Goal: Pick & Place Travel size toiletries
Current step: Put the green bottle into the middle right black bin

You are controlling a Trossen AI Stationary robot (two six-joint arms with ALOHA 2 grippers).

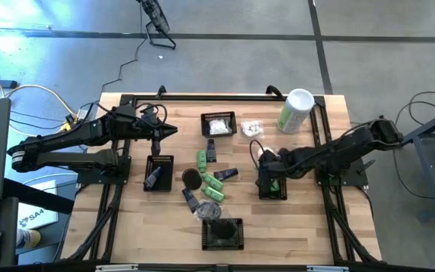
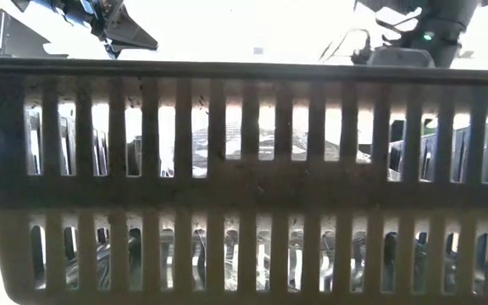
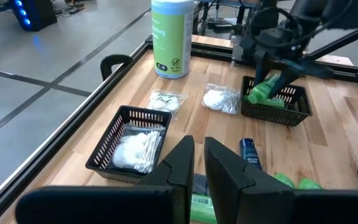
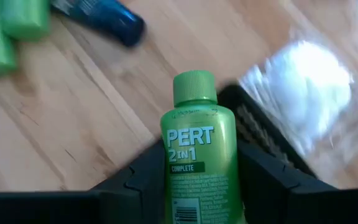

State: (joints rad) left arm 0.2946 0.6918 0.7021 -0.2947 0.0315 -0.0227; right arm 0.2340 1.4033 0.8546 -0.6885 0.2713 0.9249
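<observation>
My left gripper [image 1: 174,130] hangs with fingers pressed together above the worktop's [image 1: 127,227] left half, while my right gripper [image 4: 197,186] pinches a green bottle [image 4: 196,155] over the black basket [image 3: 277,106] toward the right edge.

Both arms are built of dark, near-black segments with rounded joint housings. The left arm [image 1: 74,140] has a black rear joint, and a yellow cable runs to its base beside thin black leads. Its fingers [image 3: 182,168] are flat, matte black wedges with squared tips. The right arm [image 1: 353,143] carries looping black cables near the wrist, and its fingers [image 4: 135,180] are broad, black and angular
</observation>
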